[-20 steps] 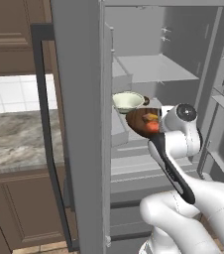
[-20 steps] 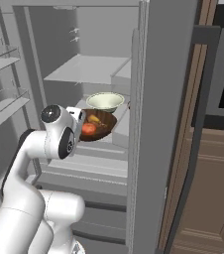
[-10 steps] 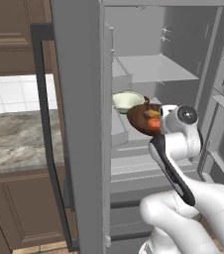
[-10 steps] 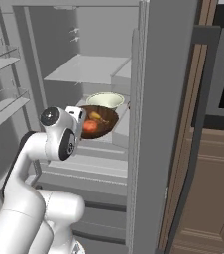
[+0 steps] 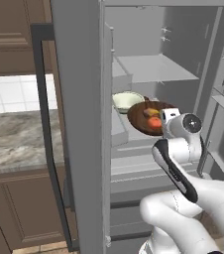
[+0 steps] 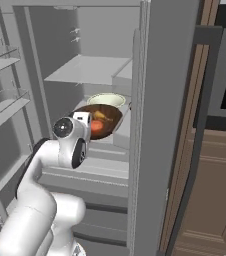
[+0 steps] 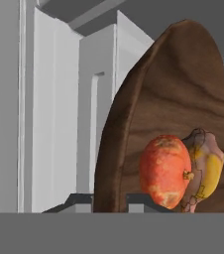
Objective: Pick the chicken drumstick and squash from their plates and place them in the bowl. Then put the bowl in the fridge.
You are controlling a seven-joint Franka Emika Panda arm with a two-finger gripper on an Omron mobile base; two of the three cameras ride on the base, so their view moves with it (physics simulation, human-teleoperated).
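The end effector (image 7: 109, 198) was closed down on the near rim of the wooden bowl (image 7: 168, 99), its two dark fingertips (image 7: 74, 199) pinching the rim from either side at the bottom of the hand view. From there the bowl stretched away toward 12 o'clock, rim-on to the camera, so its open face looked toward 3 o'clock in that tilted view. One red-orange squash (image 7: 164, 169) and one chicken drumstick (image 7: 205, 168) lay in it, touching each other, the drumstick at 3 o'clock of the squash. In the left base view the bowl (image 5: 151, 116) was held out ahead of the wrist, inside the open steel fridge (image 5: 79, 124), above a middle shelf (image 5: 134, 144) and just beside one pale green bowl (image 5: 128, 100) that sat at its 10 o'clock. The right base view showed the wooden bowl (image 6: 99, 120) hanging a little above the shelf rather than resting on it, as far as could be judged. The coming move seemed to turn on that: the shelf lay directly below the bowl, so a short descent looked needed before release, keeping clear of the green bowl (image 6: 106, 100). Both foods were loaded; only the setting-down appeared to be left.
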